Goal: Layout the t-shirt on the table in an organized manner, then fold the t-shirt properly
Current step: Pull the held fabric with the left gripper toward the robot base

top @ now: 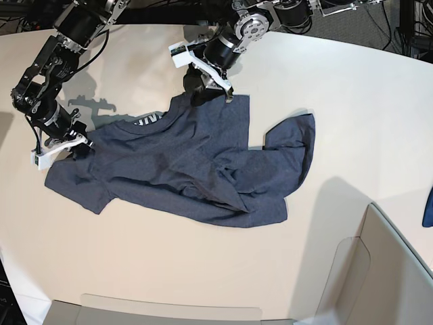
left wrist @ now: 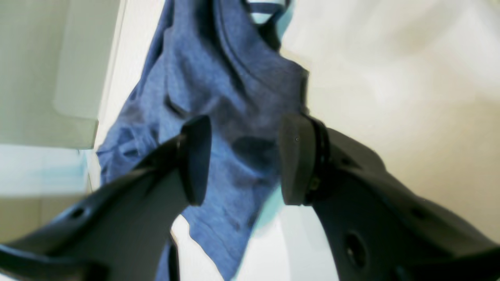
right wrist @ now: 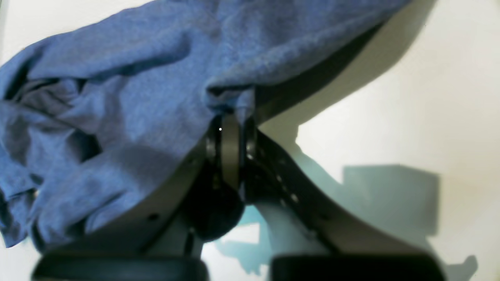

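Note:
The dark navy t-shirt [top: 189,162] lies crumpled and partly spread on the off-white table [top: 338,81], collar and pale lettering toward the far left, one side bunched at the right. At the shirt's left sleeve edge, my right gripper [top: 73,146] is shut on a fold of the cloth; the right wrist view shows the t-shirt [right wrist: 117,97] pinched between the closed jaws of the right gripper [right wrist: 234,121]. My left gripper [top: 210,90] stands open over the shirt's far edge. In the left wrist view the t-shirt [left wrist: 218,78] shows between and beyond the spread fingers of the left gripper [left wrist: 242,156].
A grey-beige box wall [top: 379,271] stands at the near right corner and shows as the box wall [left wrist: 47,78] in the left wrist view. A small brighter blue cloth scrap [top: 427,206] lies at the right edge. Bare tabletop lies to the right of and in front of the shirt.

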